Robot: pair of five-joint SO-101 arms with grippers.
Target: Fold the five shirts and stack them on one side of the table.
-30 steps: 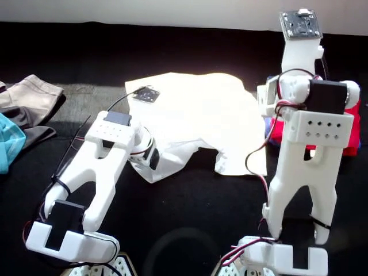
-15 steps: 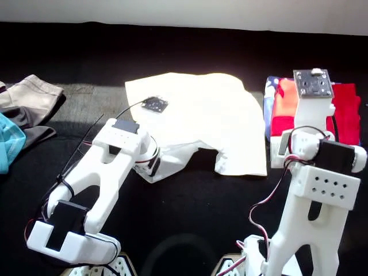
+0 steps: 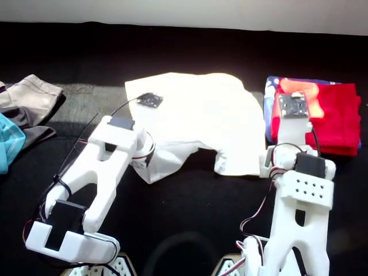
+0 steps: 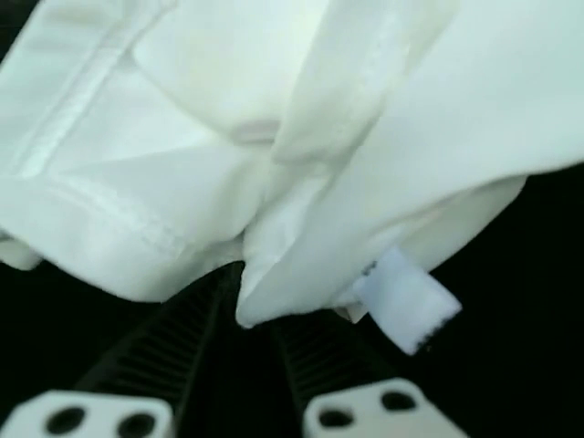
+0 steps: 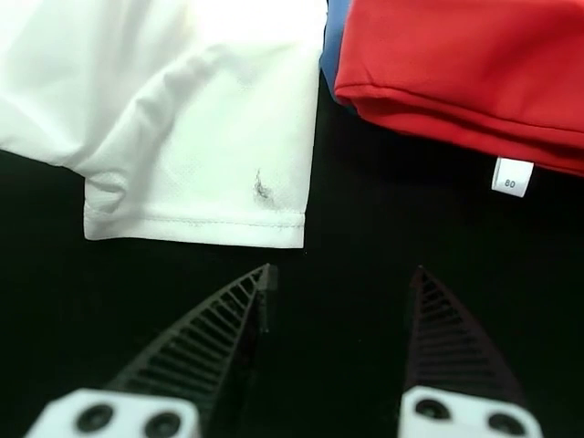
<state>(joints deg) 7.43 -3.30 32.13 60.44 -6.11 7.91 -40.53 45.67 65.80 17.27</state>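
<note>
Table [image 3: 190, 52]: black matte top that spans the full width of the high view and runs out past both side edges. It is the same flat black under both wrist cameras.

Far edge: a pale wall [image 3: 172, 10] runs as a straight band behind the table, plain and evenly lit. Where it meets the black top the line is sharp.

Light: strong, falling on the middle and far part of the top. A paler grey patch [image 3: 95, 96] lies toward the far-left corner, with soft edges. The near edge is much darker.

Near edge, centre: a faint ring [image 3: 179, 248] shows on the black top, round and barely lighter than its surround.
</note>
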